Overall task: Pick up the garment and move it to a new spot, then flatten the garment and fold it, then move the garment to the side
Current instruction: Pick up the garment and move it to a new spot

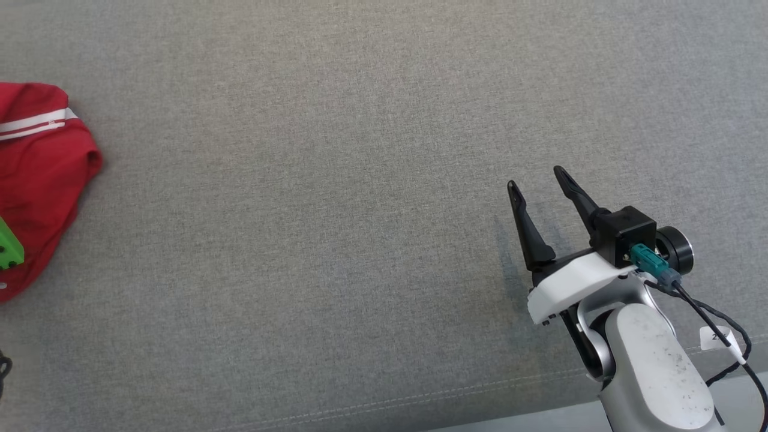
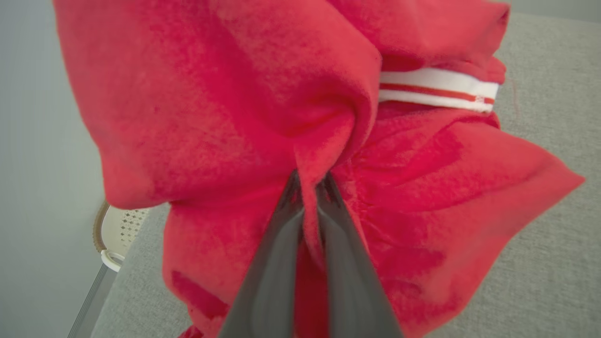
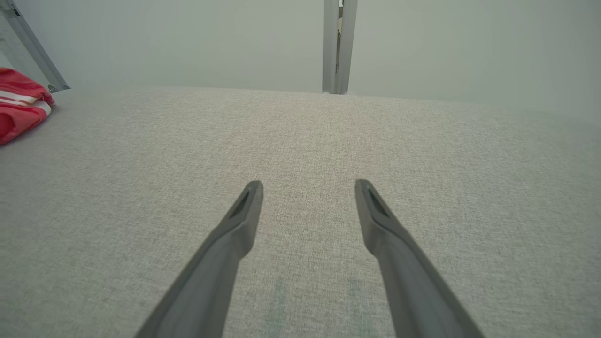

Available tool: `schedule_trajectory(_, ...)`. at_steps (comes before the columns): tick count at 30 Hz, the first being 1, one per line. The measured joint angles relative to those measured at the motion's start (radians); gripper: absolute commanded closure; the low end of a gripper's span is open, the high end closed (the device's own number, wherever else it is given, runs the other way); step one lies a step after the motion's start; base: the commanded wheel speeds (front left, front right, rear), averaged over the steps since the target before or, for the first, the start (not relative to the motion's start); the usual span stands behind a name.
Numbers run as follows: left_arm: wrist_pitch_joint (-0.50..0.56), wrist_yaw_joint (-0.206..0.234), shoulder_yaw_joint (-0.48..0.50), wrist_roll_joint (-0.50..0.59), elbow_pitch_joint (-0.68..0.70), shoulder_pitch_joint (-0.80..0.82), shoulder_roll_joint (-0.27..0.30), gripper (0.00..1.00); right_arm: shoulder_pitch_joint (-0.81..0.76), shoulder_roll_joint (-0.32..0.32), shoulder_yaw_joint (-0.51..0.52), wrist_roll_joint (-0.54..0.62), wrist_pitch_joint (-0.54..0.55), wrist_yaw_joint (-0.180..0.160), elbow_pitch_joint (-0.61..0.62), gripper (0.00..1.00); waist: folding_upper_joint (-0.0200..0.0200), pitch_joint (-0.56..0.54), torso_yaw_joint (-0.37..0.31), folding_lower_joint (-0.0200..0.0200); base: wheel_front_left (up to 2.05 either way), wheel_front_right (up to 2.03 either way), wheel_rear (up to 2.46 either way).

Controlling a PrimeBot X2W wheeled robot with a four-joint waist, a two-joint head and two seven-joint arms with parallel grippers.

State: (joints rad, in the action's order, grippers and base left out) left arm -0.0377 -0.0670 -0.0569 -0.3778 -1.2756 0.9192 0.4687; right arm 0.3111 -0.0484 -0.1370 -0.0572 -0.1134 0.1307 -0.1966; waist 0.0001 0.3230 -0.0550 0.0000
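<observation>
One broad grey cloth-covered surface (image 1: 336,240) carries everything. Most of it lies bare, which leaves plenty of room for spreading and folding. At that surface's left edge is the red garment (image 1: 36,180), bunched in a soft heap rather than laid flat.

Over the surface's right near part hovers the right gripper (image 1: 537,177). Its jaws are spread wide with nothing between them, and it is likely parked clear of the work until a second hold is needed.

The left gripper (image 2: 310,179) works at the surface's left edge. Its jaws are pinched together on a raised fold of the red fabric, so the cloth gathers into creases running toward the fingertips. That grasp suits the first step, lifting the garment to carry it to a new spot. The heap has not left the surface yet.

A white band with a red stripe (image 2: 436,89), a cuff or hem, lies on the heap away from the grip. Off the surface's corner, a pale perforated container (image 2: 119,230) with a brown rim peeks out beneath the garment; what it holds cannot be told.
</observation>
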Motion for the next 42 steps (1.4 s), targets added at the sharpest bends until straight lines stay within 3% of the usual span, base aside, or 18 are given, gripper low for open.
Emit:
schedule_trajectory(18,-0.169,-0.051,-0.117,0.073,0.068,0.129,0.031,1.00,-0.003,0.000,-0.029,-0.066,-0.052,0.000,-0.093,0.00,0.0000,-0.114,0.034,-0.0001,0.00,0.00,0.00)
schedule_trajectory(31,-0.210,-0.061,-0.202,0.085,0.218,0.181,-0.040,1.00,-0.016,0.000,-0.036,-0.112,-0.090,0.000,-0.145,0.00,0.0000,-0.170,0.007,-0.0001,0.00,0.00,0.00)
schedule_trajectory(42,-0.163,-0.062,-0.322,0.065,0.467,0.144,-0.115,1.00,-0.018,0.000,-0.031,-0.134,-0.114,0.000,-0.181,0.00,0.0000,-0.184,-0.047,-0.0001,0.00,0.00,0.00)
